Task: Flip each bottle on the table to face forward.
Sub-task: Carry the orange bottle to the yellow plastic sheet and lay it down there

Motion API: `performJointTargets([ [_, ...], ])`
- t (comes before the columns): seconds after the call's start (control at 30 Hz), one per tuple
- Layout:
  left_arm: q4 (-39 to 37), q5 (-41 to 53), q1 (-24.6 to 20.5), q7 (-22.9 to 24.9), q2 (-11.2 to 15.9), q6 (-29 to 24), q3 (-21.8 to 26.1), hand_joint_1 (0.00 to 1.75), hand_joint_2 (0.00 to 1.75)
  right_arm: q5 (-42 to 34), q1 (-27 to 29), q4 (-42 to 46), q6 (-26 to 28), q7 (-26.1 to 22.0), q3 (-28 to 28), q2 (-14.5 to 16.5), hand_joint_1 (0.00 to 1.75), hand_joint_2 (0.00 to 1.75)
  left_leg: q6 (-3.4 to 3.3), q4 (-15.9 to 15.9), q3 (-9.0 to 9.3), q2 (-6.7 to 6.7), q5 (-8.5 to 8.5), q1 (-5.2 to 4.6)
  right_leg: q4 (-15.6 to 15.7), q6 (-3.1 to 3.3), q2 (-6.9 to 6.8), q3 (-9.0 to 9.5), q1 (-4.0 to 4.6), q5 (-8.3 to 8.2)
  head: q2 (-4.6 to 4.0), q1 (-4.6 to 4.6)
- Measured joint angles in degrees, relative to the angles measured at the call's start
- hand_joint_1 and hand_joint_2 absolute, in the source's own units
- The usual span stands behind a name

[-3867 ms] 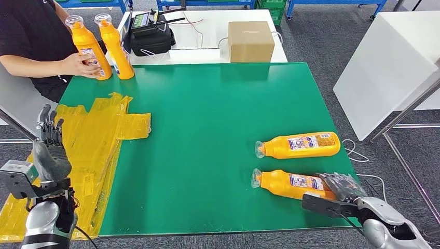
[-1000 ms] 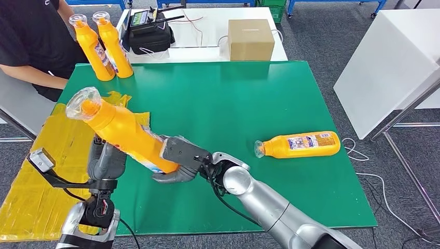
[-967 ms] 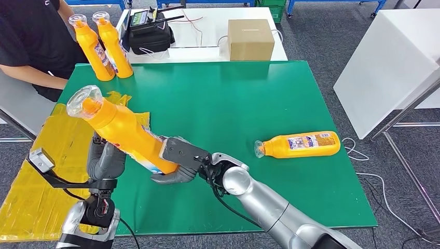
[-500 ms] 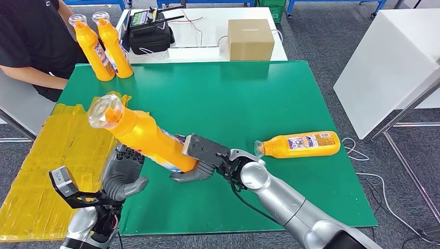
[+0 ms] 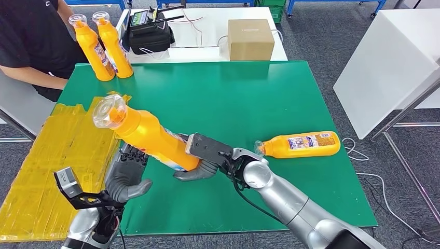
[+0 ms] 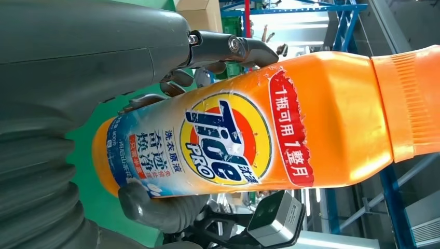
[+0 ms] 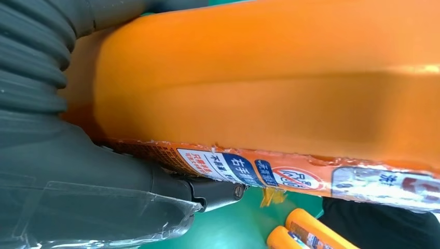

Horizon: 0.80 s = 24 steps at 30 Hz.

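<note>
We see the right hand gripping the base end of an orange bottle, which is lifted off the green desk and tilted, its clear cap pointing up and to the left over the near left part of the desk. The left hand sits just beneath the bottle's lower half with its fingers spread; in the left wrist view the thumb and fingers reach around the labelled body, but it stays open and is not closing on the bottle, which the right hand carries. A second bottle lies on its side near the right edge of the desk, cap toward the left. Two more bottles stand upright together at the far left corner, beside a seated person. Yellow sheeting covers the desk's left edge. A cardboard box rests on a white surface beyond the desk.
</note>
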<state>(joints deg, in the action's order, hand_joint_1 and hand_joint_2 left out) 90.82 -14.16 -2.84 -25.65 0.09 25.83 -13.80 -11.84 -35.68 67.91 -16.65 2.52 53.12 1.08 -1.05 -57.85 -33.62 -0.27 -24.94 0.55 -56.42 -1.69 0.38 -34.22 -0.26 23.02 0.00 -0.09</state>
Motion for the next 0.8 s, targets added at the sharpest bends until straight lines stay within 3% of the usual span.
performJointTargets([
  [0.17, -0.19, -0.35, -0.32, 0.12, 0.00, 0.02, -0.28, 0.00, 1.75, 0.43, -0.04, -0.47, -1.22, 0.13, 0.64, 0.41, 1.75, 1.75, 0.00, 0.00, 0.00, 0.00, 0.00, 0.00, 0.00, 0.00, 0.00, 0.00, 0.01, 0.00, 0.00, 0.00],
  [0.43, -1.80, -1.44, -2.32, 0.43, -0.07, 0.02, -0.31, 0.00, 1.75, 1.90, 0.87, -2.63, -2.43, 0.20, 4.92, 4.47, 1.75, 1.75, 0.01, 0.00, -0.01, -0.01, 0.00, 0.08, -0.02, 0.02, 0.00, -0.04, 0.04, 0.01, 0.00, 0.00],
  [0.8, -2.55, -1.55, -2.54, 0.47, -0.07, 0.02, -0.13, 0.00, 1.75, 1.77, 0.93, -3.63, -2.76, 0.24, 6.05, 5.15, 1.75, 1.75, 0.00, 0.00, -0.02, 0.00, 0.00, 0.03, 0.00, 0.01, 0.00, -0.02, 0.00, 0.01, 0.00, 0.01],
])
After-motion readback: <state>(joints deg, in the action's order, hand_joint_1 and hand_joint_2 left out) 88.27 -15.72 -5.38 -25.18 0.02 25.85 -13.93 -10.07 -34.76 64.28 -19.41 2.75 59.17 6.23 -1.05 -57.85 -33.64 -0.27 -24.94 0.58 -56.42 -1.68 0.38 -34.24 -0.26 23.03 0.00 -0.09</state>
